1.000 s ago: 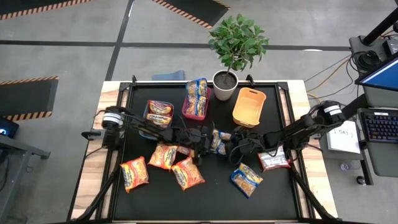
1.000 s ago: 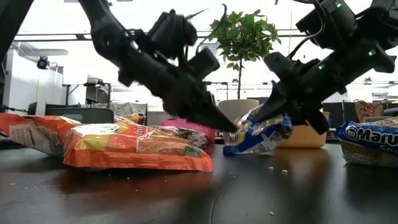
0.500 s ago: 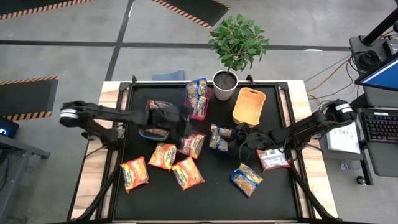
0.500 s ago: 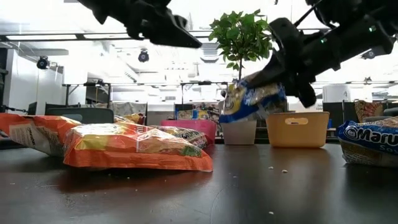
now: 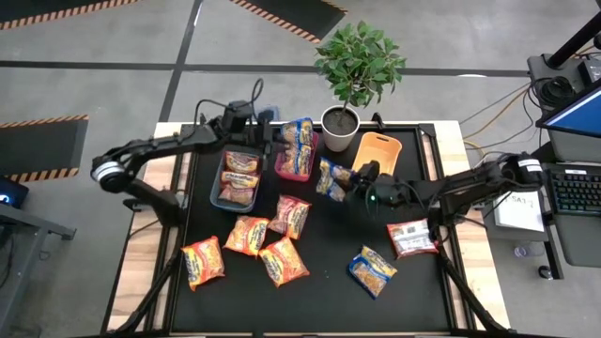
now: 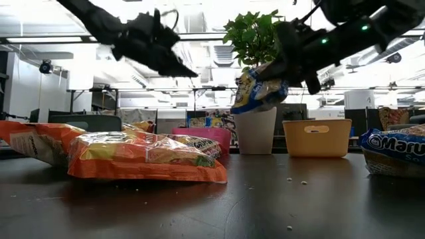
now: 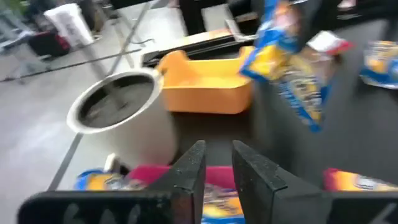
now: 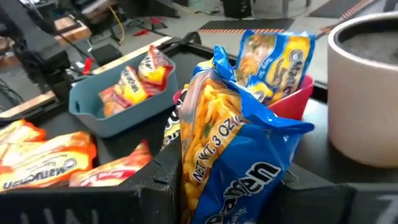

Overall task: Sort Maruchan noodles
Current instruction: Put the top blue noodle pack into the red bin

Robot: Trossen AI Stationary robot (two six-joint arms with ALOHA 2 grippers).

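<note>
Your right wrist view gives you what the high view cannot: the right claw [image 8: 233,186] is pinching a blue-yellow packet [image 8: 239,155], its print readable up close. From above, that packet [image 5: 331,178] hangs off the tabletop [image 5: 329,291] between the red bin [image 5: 296,155] and the orange bin [image 5: 376,155], just in front of the white plant pot [image 5: 340,127]. The low view confirms it is lifted, level with the pot's top.

Your right arm reaches in from the right edge, stretched nearly flat toward the middle. Your left arm bends across the far left corner, its claw [image 5: 272,136] above the gap between the teal bin [image 5: 239,178] and the red bin. In the left wrist view its fingers [image 7: 189,171] stand slightly spread, holding nothing.

The teal bin holds red-maroon packets; the red bin holds blue-yellow ones. Orange-yellow packets [image 5: 249,235] lie loose at front left, another blue packet [image 5: 373,270] at front right, and a red-maroon packet [image 5: 411,238] beneath the right arm.
</note>
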